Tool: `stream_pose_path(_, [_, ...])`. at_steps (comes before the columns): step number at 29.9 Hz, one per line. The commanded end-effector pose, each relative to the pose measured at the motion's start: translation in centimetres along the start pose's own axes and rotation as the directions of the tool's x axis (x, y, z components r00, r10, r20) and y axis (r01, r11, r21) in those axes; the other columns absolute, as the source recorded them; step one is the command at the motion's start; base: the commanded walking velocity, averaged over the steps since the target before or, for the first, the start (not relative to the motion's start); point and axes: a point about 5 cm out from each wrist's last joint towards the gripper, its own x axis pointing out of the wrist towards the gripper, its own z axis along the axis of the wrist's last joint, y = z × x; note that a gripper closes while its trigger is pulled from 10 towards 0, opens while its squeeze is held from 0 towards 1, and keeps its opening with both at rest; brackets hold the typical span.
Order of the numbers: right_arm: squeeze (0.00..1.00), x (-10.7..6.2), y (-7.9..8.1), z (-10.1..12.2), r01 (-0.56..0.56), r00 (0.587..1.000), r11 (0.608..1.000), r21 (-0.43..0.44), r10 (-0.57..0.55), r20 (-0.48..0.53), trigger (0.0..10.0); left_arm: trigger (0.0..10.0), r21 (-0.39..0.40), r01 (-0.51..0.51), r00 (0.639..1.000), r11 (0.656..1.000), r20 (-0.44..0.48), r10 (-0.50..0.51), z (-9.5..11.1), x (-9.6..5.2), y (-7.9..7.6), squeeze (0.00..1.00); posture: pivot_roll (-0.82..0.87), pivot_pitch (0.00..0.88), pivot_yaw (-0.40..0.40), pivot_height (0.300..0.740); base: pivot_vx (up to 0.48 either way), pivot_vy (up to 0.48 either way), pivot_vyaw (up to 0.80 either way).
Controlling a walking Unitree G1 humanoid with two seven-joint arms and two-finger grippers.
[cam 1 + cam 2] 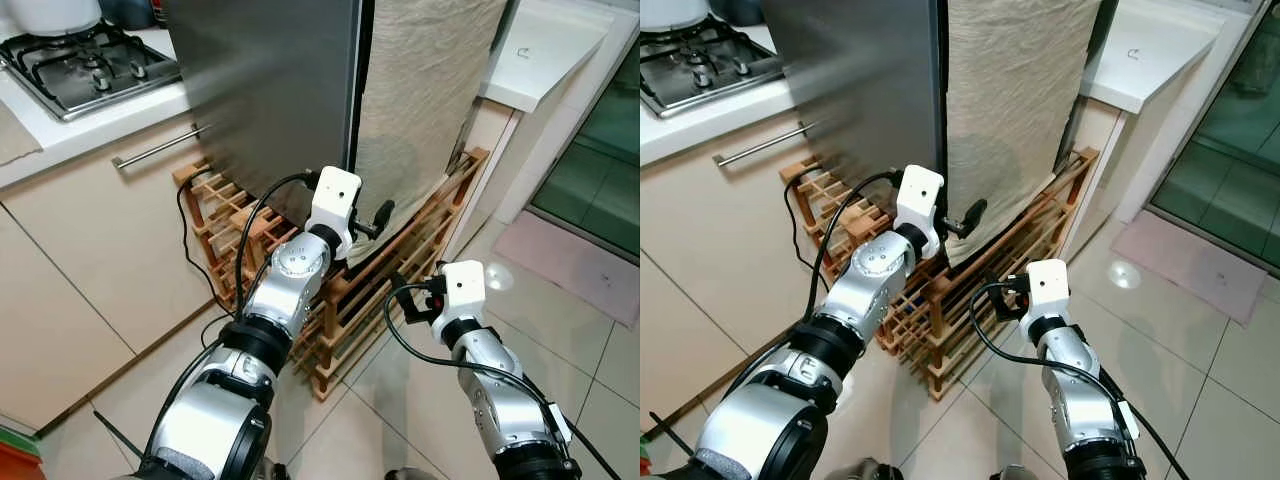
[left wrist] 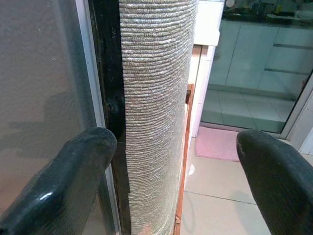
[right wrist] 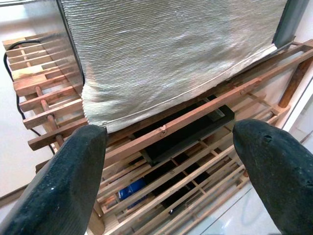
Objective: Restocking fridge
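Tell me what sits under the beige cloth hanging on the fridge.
Under the beige cloth stands a wooden rack holding a dark flat item and something blue. The fridge front behind the cloth is covered.

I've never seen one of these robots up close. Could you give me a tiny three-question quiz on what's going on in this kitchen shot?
1. True or false: the left gripper is open at the edge of the cloth hanging on the fridge.
2. What does the fridge stand on: A) wooden rack, B) metal cart, C) bare tiles?
3. What lies on the floor to the right, by the glass door?

Key: 1 true; 2 A; 3 a pink mat.
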Motion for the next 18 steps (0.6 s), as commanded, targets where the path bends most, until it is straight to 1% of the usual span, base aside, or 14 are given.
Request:
stream_pose_path(1, [0.00,0.3,0.1,0.6,-0.011,1.000,1.000,-0.010,0.012,0.018,10.0,10.0,0.003,0.037,0.999,0.999,0.035,-0.038,1.1,0.6,-1.1,0.00,-0.10,0.000,0.019,0.730,0.000,0.000,0.00])
stream_pose_path(7, [0.00,0.3,0.0,0.6,-0.009,1.000,1.000,-0.013,0.009,0.014,10.0,10.0,-0.004,0.042,0.999,0.999,0.030,-0.042,0.9,0.7,-1.1,0.00,-0.10,0.000,0.019,0.730,0.000,0.000,0.00])
stream_pose_path(12, [0.00,0.4,0.1,0.6,-0.013,1.000,1.000,-0.012,0.013,0.012,10.0,10.0,0.009,0.053,0.999,0.999,0.005,-0.053,0.6,0.8,-1.4,0.00,-0.09,0.000,0.018,0.730,0.000,0.000,0.00])
stream_pose_path(14, [0.00,0.5,0.2,0.6,-0.019,1.000,1.000,-0.010,0.019,0.012,10.0,10.0,0.022,0.093,0.996,0.995,-0.009,-0.093,0.5,0.9,-1.9,0.00,-0.09,0.000,0.016,0.730,0.000,0.000,0.00])
stream_pose_path(16, [0.00,0.5,0.2,0.6,-0.021,1.000,1.000,-0.010,0.021,0.012,10.0,10.0,0.026,0.176,0.984,0.984,0.007,-0.176,0.8,1.0,-3.0,0.00,-0.09,0.000,0.015,0.730,0.000,0.000,0.00])
stream_pose_path(18, [0.00,0.5,0.2,0.6,-0.022,1.000,1.000,-0.010,0.022,0.011,10.0,10.0,0.040,0.267,0.963,0.963,0.015,-0.267,1.0,1.0,-4.2,0.00,-0.09,0.000,0.013,0.730,0.000,0.000,0.00])
